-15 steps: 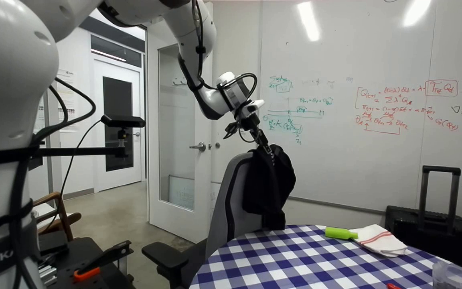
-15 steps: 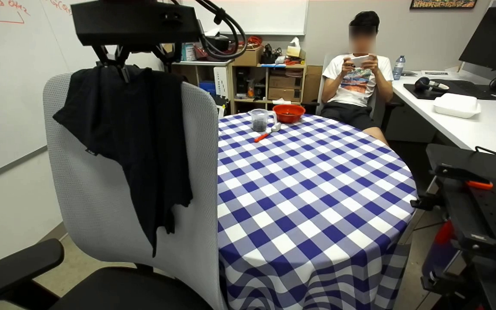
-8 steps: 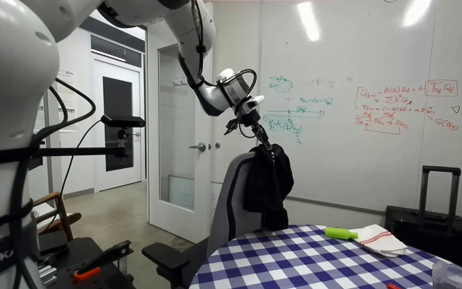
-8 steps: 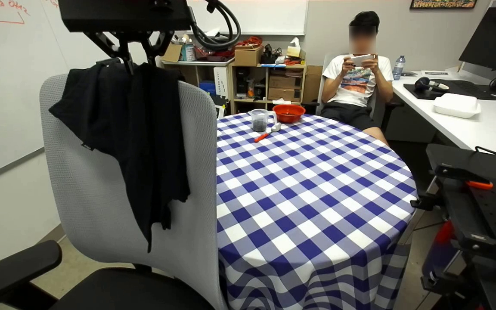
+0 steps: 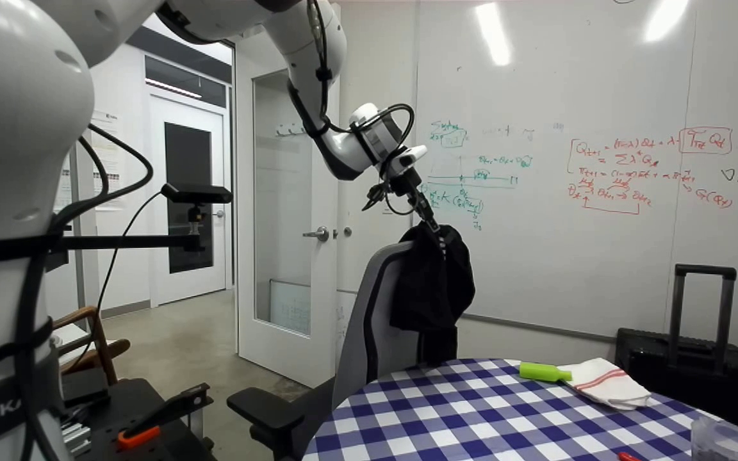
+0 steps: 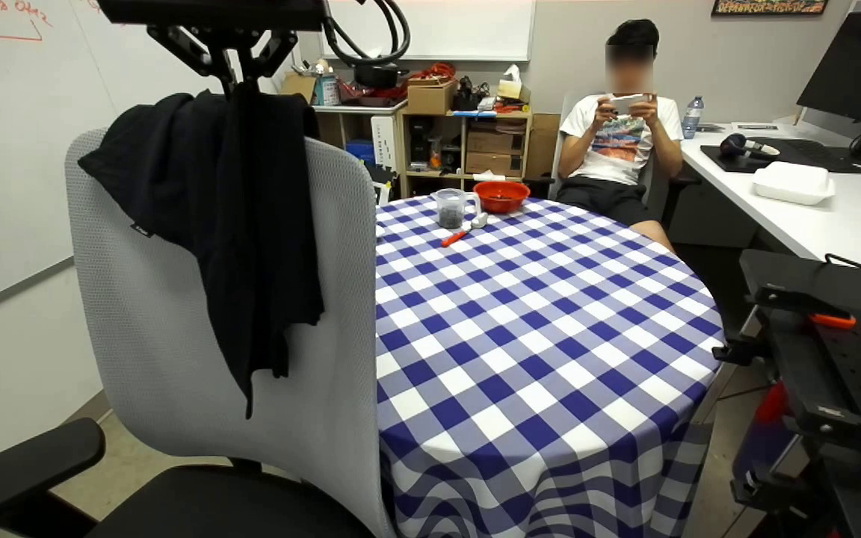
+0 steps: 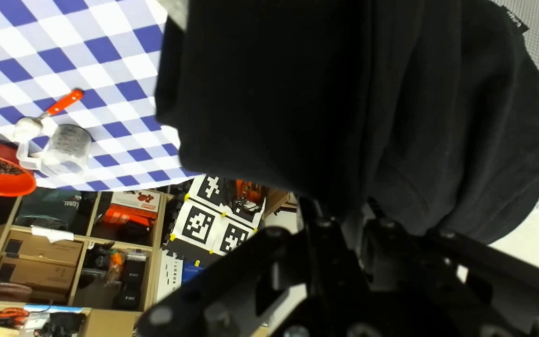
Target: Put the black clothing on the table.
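Wrist view: pincer [image 7: 345,216] tight on the black clothing [image 7: 274,107], black suitcase [image 5: 696,387] only in an exterior view.

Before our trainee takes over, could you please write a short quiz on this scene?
1. True or false: the black clothing hangs on both sides of the grey chair's backrest.
2. Which lies next to the green bottle on the checkered table: a) red bowl, b) striped towel, c) black suitcase?
3. Fill in: the claw grips the ____.

Key: 1. True. 2. b. 3. Black clothing.
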You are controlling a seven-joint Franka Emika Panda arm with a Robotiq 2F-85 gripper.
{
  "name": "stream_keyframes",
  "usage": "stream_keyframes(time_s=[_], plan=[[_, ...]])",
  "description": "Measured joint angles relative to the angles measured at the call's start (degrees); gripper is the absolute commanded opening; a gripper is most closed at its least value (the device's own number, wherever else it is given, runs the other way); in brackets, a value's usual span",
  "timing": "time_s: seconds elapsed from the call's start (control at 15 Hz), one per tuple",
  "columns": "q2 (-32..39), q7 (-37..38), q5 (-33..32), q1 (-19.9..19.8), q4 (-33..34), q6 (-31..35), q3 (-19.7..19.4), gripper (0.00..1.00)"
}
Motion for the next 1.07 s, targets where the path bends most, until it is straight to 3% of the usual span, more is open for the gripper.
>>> stream_keyframes(time_s=[0.47, 1.07], plan=[[-5.3, -1.6, 0.1, -5.2, -2.0, 0.0, -0.6, 0.04], [-12.9, -1.6, 2.0, -12.8, -14.5, 0.5, -1.6, 0.04]])
